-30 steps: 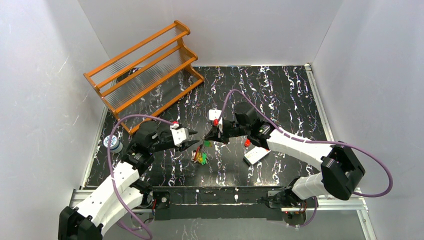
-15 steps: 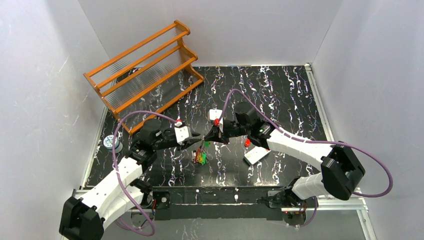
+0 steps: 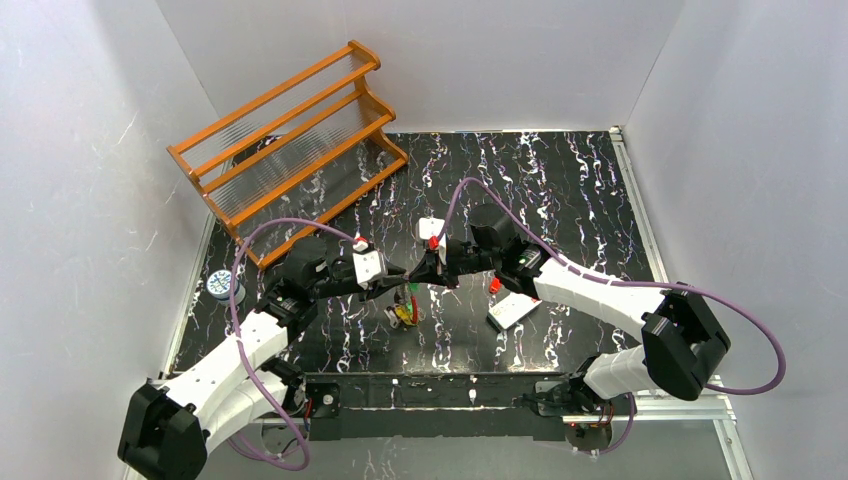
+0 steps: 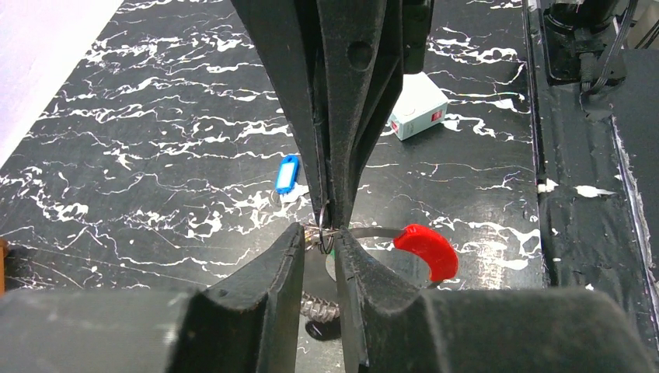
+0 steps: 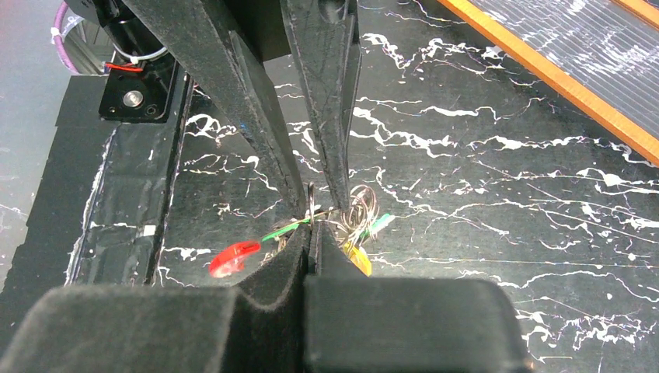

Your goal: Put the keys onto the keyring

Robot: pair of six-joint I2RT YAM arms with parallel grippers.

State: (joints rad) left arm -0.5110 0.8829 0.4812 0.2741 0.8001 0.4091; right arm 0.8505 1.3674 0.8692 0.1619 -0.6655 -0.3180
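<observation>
Over the middle of the table my two grippers meet tip to tip. My right gripper (image 3: 418, 281) (image 5: 311, 225) is shut on the thin wire keyring (image 5: 361, 206) (image 4: 324, 223). A bunch of keys (image 3: 404, 313) hangs from it: red (image 5: 233, 256) (image 4: 423, 249), green (image 5: 284, 231) and yellow (image 5: 357, 260). My left gripper (image 3: 398, 280) (image 4: 320, 231) faces it, jaws narrowed to a slim gap around the ring wire. Whether they pinch it is unclear. One blue key (image 4: 287, 172) lies alone on the table beyond.
A white box with red marks (image 3: 512, 311) (image 4: 417, 115) lies right of the grippers, a small red piece (image 3: 494, 285) beside it. An orange rack (image 3: 290, 140) stands at the back left. A small round blue-white object (image 3: 225, 285) sits by the left wall.
My left gripper has moved right to the right gripper's tip and its jaws have narrowed. The hanging keys shifted slightly. The right arm stayed put.
</observation>
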